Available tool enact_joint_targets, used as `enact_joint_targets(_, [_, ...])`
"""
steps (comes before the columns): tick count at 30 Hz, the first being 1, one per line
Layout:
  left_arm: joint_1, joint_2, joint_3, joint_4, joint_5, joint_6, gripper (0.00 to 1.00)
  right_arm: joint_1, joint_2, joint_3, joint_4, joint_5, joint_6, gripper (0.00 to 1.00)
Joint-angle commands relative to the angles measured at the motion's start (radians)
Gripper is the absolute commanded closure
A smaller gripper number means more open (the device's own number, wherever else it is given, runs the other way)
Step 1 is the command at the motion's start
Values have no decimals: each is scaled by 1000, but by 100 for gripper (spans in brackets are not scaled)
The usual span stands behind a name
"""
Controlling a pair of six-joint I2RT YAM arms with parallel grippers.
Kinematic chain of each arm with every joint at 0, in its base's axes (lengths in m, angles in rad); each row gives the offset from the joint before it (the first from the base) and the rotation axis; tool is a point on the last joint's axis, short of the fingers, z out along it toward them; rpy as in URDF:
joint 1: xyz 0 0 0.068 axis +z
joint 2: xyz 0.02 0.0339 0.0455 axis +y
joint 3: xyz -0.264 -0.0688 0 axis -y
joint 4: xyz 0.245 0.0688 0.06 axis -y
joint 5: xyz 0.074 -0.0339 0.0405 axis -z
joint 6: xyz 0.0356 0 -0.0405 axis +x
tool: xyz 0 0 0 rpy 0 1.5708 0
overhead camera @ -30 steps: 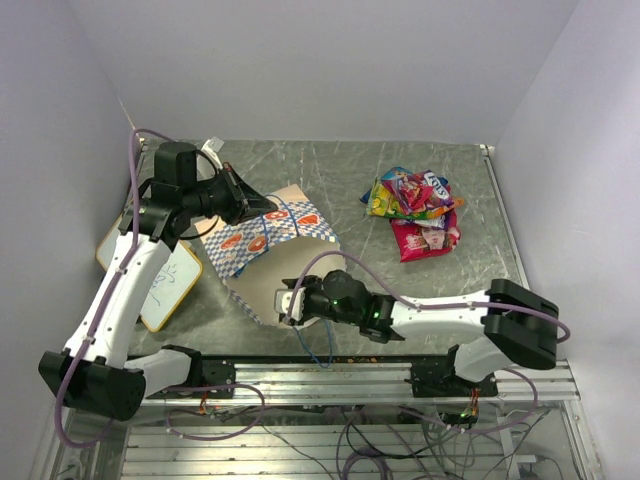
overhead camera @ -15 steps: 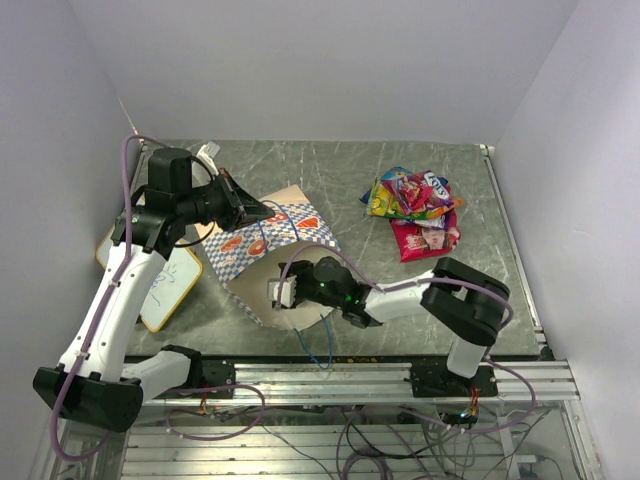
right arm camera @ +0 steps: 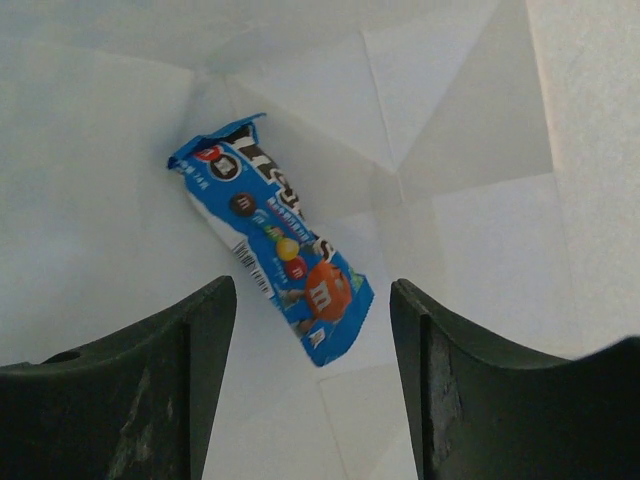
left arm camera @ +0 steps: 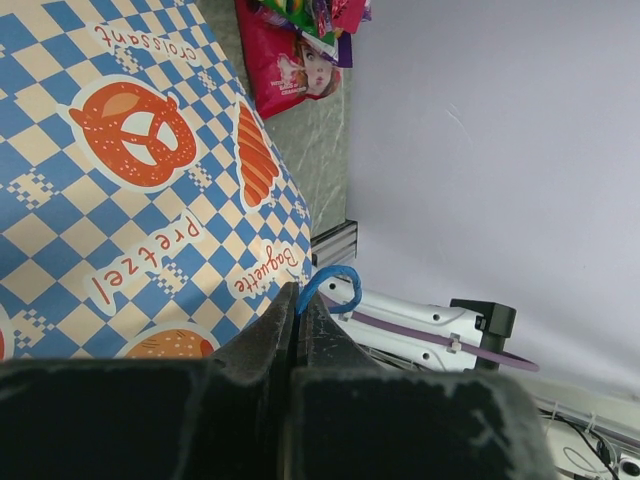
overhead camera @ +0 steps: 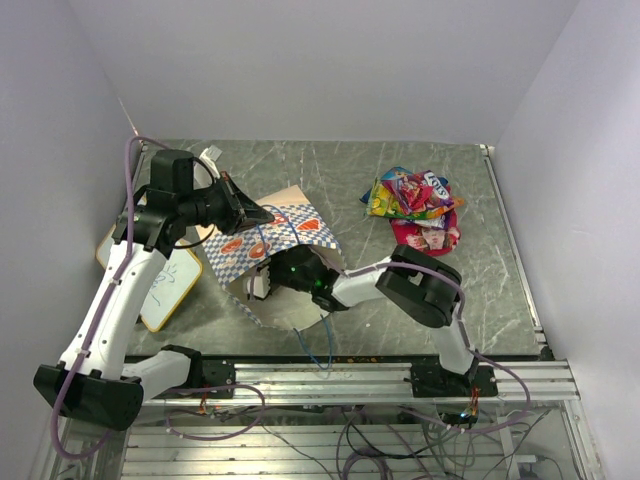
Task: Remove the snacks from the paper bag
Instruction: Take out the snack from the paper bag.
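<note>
The paper bag [overhead camera: 262,240] lies on its side, mouth toward the near edge, checkered band up; it also shows in the left wrist view [left arm camera: 140,190]. My left gripper [overhead camera: 262,214] is shut on its blue cord handle [left arm camera: 322,285] and holds the top side up. My right gripper [overhead camera: 262,283] is open, reaching inside the bag's mouth. In the right wrist view a blue snack packet [right arm camera: 272,235] lies on the cream inside of the bag [right arm camera: 480,130], just ahead of the open fingers [right arm camera: 205,340]. A pile of bright snack packets [overhead camera: 415,210] lies on the table at the far right.
A yellow-framed whiteboard [overhead camera: 165,285] lies at the left, beside the bag. The grey table [overhead camera: 340,175] is walled on three sides. A metal rail [overhead camera: 340,375] runs along the near edge. A loose blue cord [overhead camera: 315,350] hangs by the bag's mouth.
My right arm has pushed leftward and deeper into the bag's mouth, its elbow folding in. My left gripper kept hold of the handle and held the bag's top side where it was.
</note>
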Motion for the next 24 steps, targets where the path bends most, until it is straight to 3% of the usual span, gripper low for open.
enact_joint_targets(1, [-1, 3, 38, -15, 24, 17, 93, -10, 60, 85, -42, -50, -43, 36])
enact_joint_targets(8, [-11, 10, 46, -30, 13, 14, 93, -13, 165, 201, -92, -69, -68, 27])
enact_joint_targets(13, [-28, 10, 46, -40, -6, 4, 93, -15, 232, 279, -141, -68, -91, 34])
enact_joint_targets(16, [-36, 7, 57, -54, -22, 1, 93, -25, 251, 308, -168, -82, -94, 42])
enact_joint_targets(20, [-41, -4, 54, -56, -40, -10, 93, -33, 264, 331, -187, -94, -96, 66])
enact_joint_targets(24, [-42, -20, 33, -37, -45, -34, 93, -36, 245, 331, -201, -95, -72, 78])
